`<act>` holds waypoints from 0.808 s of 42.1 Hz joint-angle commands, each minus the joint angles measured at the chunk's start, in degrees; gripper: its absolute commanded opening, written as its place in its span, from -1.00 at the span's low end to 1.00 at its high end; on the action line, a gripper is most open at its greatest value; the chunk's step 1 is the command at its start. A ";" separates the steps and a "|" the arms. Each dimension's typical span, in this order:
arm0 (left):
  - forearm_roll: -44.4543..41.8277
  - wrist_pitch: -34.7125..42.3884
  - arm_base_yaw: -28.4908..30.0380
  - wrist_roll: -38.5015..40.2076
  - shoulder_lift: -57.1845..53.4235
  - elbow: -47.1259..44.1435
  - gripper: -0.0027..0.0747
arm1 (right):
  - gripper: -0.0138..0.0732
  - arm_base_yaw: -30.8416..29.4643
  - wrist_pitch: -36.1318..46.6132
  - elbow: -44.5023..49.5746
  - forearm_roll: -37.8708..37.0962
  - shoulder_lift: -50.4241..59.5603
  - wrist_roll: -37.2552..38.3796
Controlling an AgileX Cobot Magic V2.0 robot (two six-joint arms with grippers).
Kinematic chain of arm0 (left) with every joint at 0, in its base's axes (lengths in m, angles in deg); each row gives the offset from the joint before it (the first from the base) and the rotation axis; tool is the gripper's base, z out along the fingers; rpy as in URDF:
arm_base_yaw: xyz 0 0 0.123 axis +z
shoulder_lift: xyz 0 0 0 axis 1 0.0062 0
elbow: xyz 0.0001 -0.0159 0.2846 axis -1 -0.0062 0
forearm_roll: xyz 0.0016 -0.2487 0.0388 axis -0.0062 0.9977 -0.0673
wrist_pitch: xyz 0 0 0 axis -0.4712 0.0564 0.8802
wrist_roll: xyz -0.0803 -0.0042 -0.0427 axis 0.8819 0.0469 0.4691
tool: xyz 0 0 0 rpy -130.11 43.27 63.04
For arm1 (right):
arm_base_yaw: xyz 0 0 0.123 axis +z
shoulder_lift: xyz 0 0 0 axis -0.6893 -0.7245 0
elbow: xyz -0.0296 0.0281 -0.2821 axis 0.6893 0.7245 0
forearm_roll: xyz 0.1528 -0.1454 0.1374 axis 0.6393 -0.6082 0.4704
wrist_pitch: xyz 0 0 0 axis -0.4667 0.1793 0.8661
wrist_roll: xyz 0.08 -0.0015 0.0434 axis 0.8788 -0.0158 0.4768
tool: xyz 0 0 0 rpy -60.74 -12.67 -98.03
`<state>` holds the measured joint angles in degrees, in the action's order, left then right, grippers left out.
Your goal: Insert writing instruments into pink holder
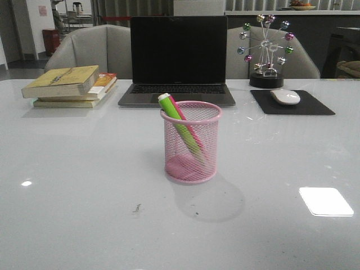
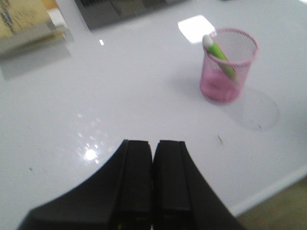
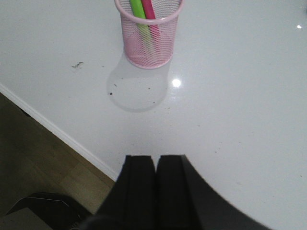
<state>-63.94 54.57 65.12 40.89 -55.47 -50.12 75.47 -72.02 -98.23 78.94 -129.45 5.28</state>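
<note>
Front cam: low, level, facing fwd across table (image 1: 67, 197), holder (image 1: 191, 143) centre, near. L and R wrist cams look down from opposite sides, farther back; all three share holder.

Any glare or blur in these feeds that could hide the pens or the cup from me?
Front view: sharp; a bright window reflection lies on the glossy white table, clear of the round pink wire-mesh cup. Left wrist view: soft and blurred; only the lime green marker with the white end is clear. Right wrist view: fairly crisp, a small glare spot; the bright pink marker shows.
</note>
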 commanded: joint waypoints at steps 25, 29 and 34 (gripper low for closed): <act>-2.62 24.36 20.00 10.65 -29.89 -26.03 -0.67 | -0.53 -0.07 4.20 -1.60 -0.67 0.33 -0.67; -2.38 28.89 19.97 10.54 -31.21 -29.13 -0.67 | -0.53 -0.07 4.20 -1.60 -0.67 0.33 -0.67; -2.11 35.70 19.97 10.20 -31.33 -33.47 -0.67 | -0.53 -0.07 4.20 -1.60 -0.67 0.33 -0.67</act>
<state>-65.77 80.57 84.89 50.15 -85.65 -83.05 75.47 -72.02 -98.23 78.94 -129.45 5.28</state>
